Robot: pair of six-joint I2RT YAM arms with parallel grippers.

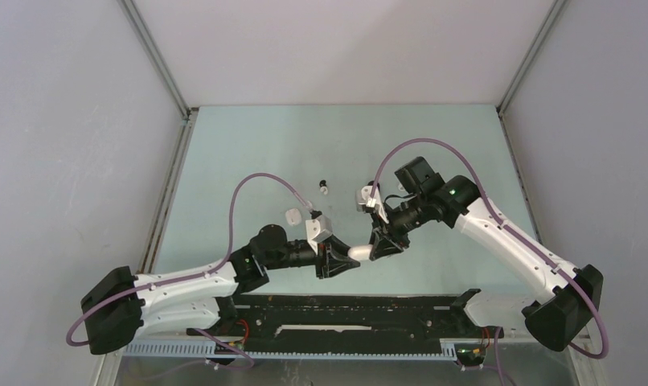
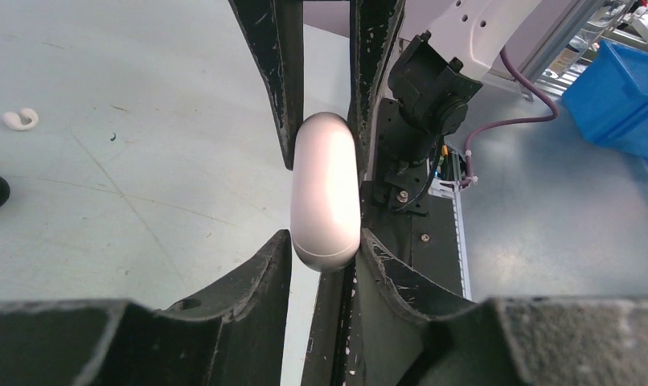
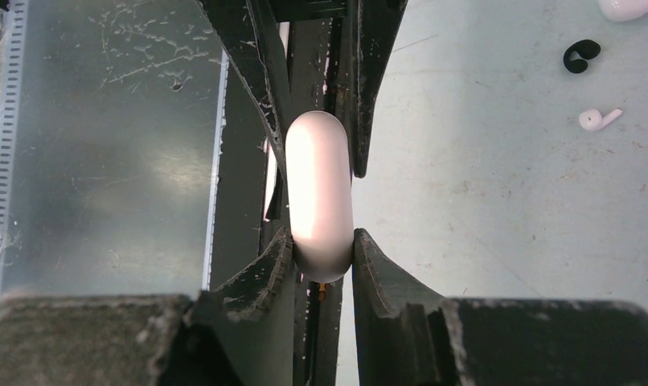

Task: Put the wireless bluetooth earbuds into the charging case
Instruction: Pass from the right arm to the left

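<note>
Pale tabletop (image 1: 248,145) carries a loose white earbud (image 3: 600,119) and black earbud (image 3: 581,55). Both arms reach inward, forearms low, meeting at centre. Left gripper (image 2: 325,237) and right gripper (image 3: 321,233) each clamp opposite ends of the white charging case (image 1: 354,252).

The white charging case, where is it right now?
Just below centre in the top view, the white charging case is clamped between the left gripper and the right gripper.

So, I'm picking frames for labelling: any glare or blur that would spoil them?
Left wrist view: the white case carries a mild sheen, and the nearest fingers are out of focus. Right wrist view: the case's left side is washed out, and the metal plate shows a hazy reflection. Top view: evenly lit, sharp.
</note>
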